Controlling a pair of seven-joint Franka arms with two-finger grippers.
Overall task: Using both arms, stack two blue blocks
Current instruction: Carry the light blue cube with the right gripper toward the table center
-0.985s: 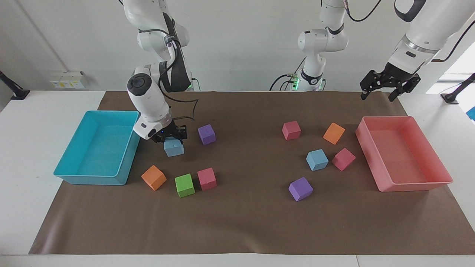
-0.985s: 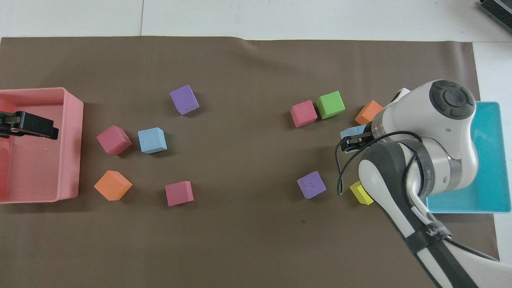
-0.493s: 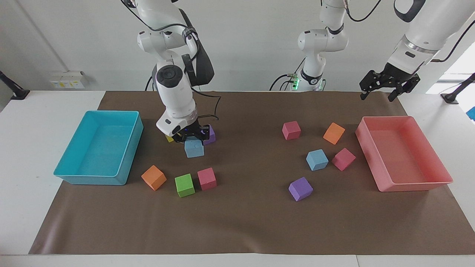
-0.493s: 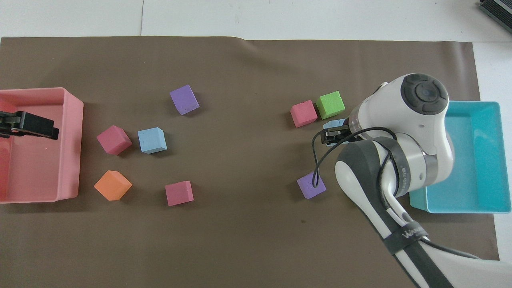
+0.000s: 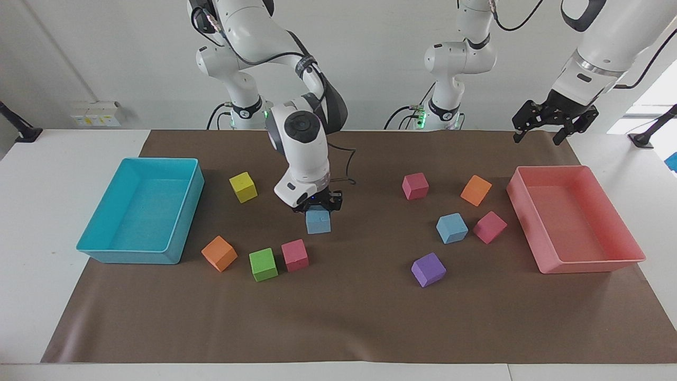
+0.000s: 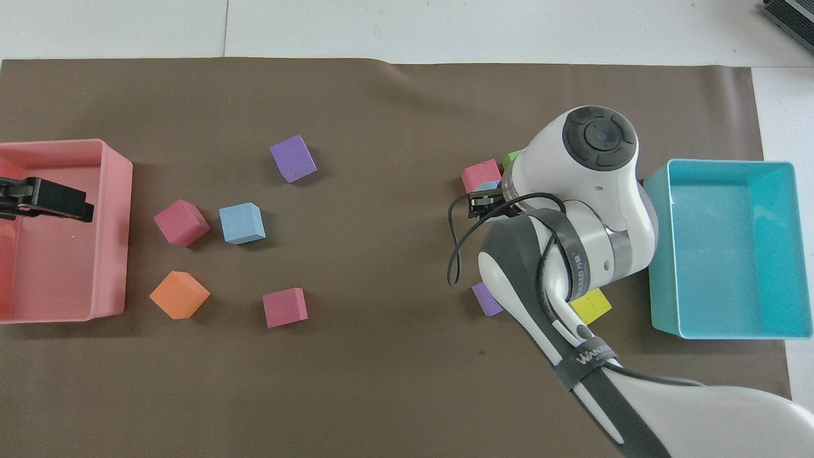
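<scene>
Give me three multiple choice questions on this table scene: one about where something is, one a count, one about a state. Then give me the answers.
1. The free blue block lies beside: A a dark pink block; B a yellow block; C a green block.
2. Orange blocks in view: A one; B two; C three.
3. The right gripper is: A open; B shut on a blue block; C out of view.

Answers:
1. A, the dark pink block lies right next to it.
2. B, there is one toward each arm's end, the other here.
3. B, it clamps the second blue block from above.
</scene>
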